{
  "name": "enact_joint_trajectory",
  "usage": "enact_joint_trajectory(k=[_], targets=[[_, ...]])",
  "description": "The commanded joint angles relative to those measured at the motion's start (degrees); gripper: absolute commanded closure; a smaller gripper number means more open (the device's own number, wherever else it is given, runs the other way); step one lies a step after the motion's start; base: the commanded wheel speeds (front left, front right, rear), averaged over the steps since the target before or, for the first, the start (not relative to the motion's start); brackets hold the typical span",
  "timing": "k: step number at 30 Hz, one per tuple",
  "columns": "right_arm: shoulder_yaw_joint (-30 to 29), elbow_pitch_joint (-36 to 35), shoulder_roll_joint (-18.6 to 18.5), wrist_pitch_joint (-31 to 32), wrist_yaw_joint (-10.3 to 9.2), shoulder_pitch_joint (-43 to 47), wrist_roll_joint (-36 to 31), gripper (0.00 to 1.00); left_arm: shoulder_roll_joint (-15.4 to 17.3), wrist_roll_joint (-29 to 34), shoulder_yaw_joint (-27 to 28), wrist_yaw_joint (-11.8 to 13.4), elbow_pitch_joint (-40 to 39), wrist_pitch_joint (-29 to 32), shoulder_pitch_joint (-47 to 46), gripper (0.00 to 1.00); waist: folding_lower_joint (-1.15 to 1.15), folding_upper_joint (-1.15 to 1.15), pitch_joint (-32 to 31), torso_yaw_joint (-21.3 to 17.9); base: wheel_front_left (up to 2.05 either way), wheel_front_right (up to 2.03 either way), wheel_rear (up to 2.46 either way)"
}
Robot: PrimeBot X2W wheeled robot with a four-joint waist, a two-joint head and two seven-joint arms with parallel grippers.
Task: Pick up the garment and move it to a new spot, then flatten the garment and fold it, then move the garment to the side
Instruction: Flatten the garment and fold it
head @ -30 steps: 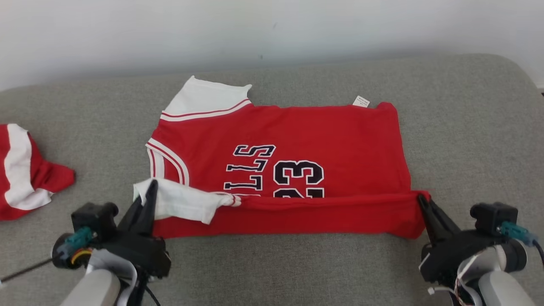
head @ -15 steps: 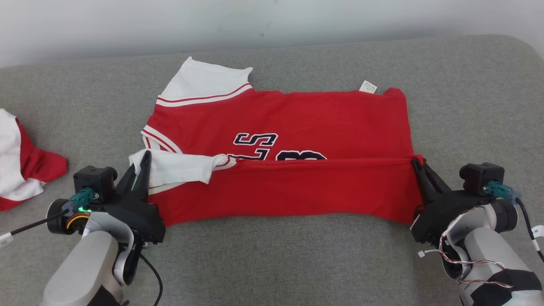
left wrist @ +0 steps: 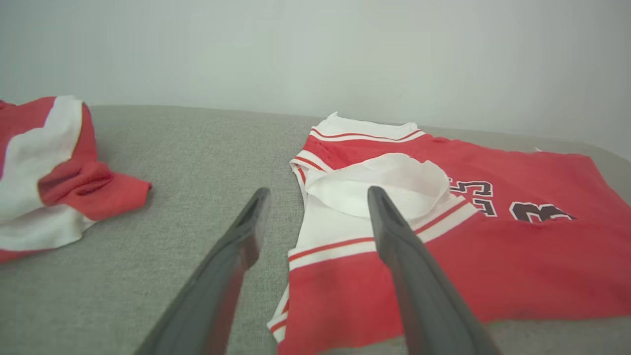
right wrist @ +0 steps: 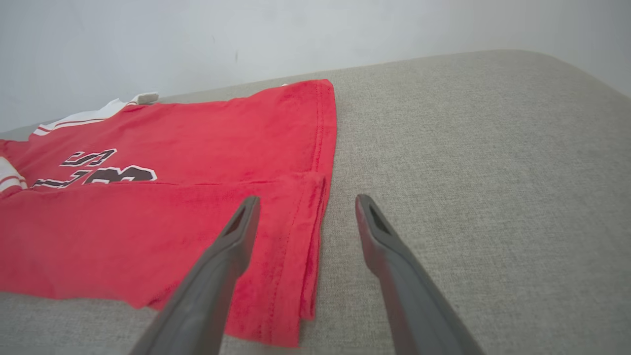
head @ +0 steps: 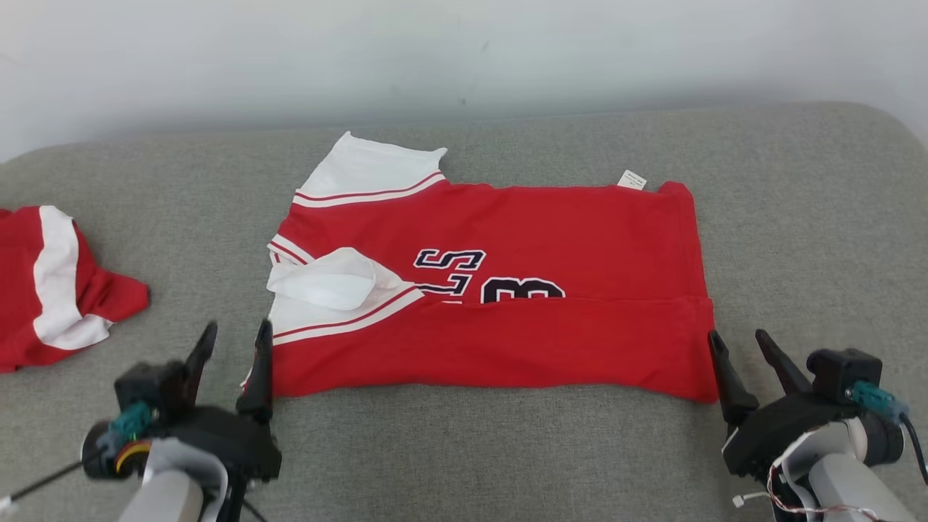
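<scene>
Two grippers, jaws open, flank the half-folded red jersey [head: 507, 239], long axis 9-to-3 o'clock: left gripper [head: 237, 328] at its 8 o'clock corner, right gripper [head: 736, 335] at 4, equally near.

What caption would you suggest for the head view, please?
Part-folded red jersey on a grey cushion, with left gripper and right gripper open at its near corners.

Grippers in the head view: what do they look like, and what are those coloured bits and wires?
The left gripper and right gripper each have two long, dark, tapering fingers on a black body, with a black block carrying a teal connector. Pale grey forearms follow. The left shows an orange-yellow ring and a black cable; the right trails thin red and white wires.
</scene>
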Motion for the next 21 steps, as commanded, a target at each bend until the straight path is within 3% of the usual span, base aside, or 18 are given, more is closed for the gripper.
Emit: enact_joint_trajectory(k=[1, 8, 17, 18, 19, 20, 21], targets=[[-0.32, -0.25, 0.0, -0.26, -0.12, 0.74, 0.55, 0.0, -0.08, 0.51, 0.48, 0.23, -0.51, -0.17, 1.27, 0.0, 0.01, 0.0, -0.07, 0.17, 0.0, 0.0, 0.0], [-1.48, -0.22, 1.56, 0.53, -0.12, 1.22, 1.12, 0.0, -0.32, 1.69, 0.65, 0.3, 0.34, -0.17, 5.29, 0.0, 0.01, 0.0, 1.24, 0.07, 0.0, 0.0, 0.0], [-0.62, 3.65, 3.33, 1.33, -0.12, -1.49, 0.1, 0.0, -1.88, 0.93, -0.66, -1.41, 7.86, 0.12, 1.46, 0.0, 0.01, 0.0, 3.29, -0.34, 0.0, 0.0, 0.0], [-0.46, 4.14, 3.57, 1.36, -0.12, -1.85, 0.31, 0.79, -2.05, 1.04, -0.81, -1.49, 8.9, 0.09, 0.89, 0.19, 0.01, 0.0, 3.39, -0.34, 0.0, 0.0, 0.0], [-0.33, 4.61, 3.79, 1.32, -0.12, -2.16, 0.56, 1.0, -2.37, 0.94, -0.97, -1.8, 9.94, 0.11, 0.4, 0.55, 0.01, 0.0, 3.43, -0.32, 0.0, 0.0, 0.0], [-0.26, 5.14, 3.94, 1.31, -0.12, -2.43, 0.76, 1.0, -2.78, 0.72, -1.17, -2.07, 10.94, 0.13, -0.02, 1.0, 0.01, 0.0, 3.46, -0.25, 0.0, 0.0, 0.0], [-0.25, 5.63, 4.08, 1.17, -0.12, -2.62, 0.82, 1.0, -3.05, 0.66, -1.36, -2.42, 11.91, 0.11, -0.49, 1.0, 0.01, 0.0, 3.43, -0.13, 0.0, 0.0, 0.0]])
